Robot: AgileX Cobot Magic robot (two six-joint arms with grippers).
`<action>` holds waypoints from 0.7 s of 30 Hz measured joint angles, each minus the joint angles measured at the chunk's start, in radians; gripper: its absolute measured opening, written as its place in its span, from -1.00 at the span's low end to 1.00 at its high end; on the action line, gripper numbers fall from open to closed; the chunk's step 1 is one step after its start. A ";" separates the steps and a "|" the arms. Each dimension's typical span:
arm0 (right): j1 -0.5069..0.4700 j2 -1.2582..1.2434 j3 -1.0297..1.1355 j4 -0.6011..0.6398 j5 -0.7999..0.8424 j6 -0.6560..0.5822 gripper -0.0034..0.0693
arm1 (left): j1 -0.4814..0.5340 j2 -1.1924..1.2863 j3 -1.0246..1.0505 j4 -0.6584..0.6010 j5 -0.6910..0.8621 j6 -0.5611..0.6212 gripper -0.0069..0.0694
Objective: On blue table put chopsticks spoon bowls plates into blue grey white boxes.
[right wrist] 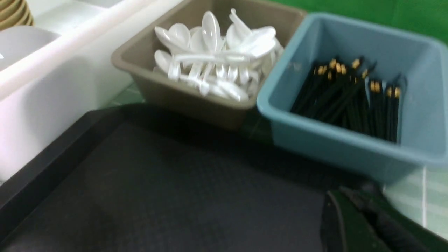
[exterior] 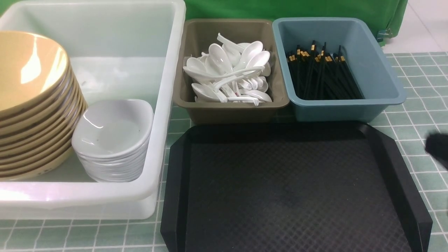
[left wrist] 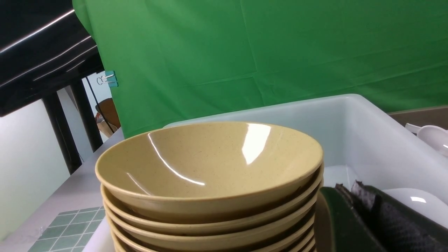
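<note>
A tall stack of tan bowls (exterior: 28, 70) and a stack of white plates (exterior: 112, 133) stand in the big white box (exterior: 168, 105). White spoons (exterior: 231, 70) fill the grey box (exterior: 227, 110). Black chopsticks (exterior: 322, 73) lie in the blue box (exterior: 350, 108). My left gripper (left wrist: 347, 183) is shut and empty, high up near the tan bowls (left wrist: 210, 161). My right gripper (right wrist: 354, 187) is shut on nothing, high in the air, off to the right of the tray. In the front view it is only a dark blur (exterior: 437, 146) at the right edge.
A black textured tray (exterior: 287, 192) lies in front of the two small bins on the tiled blue table (exterior: 420, 80), with nothing on it. A green cloth (exterior: 280, 8) hangs behind the bins. The white tub's wall (left wrist: 350, 115) rises behind the bowl stack.
</note>
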 joint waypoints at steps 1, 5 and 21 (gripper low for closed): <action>0.000 -0.060 0.038 0.000 0.000 0.006 -0.81 | 0.000 0.000 0.000 0.000 0.000 0.000 -0.81; 0.001 -0.279 0.144 0.000 0.032 0.015 -0.80 | 0.000 0.000 0.000 0.000 0.000 0.000 -0.81; -0.349 -0.529 0.428 -0.032 -0.217 0.044 -0.80 | 0.000 -0.002 0.000 0.000 0.006 0.000 -0.81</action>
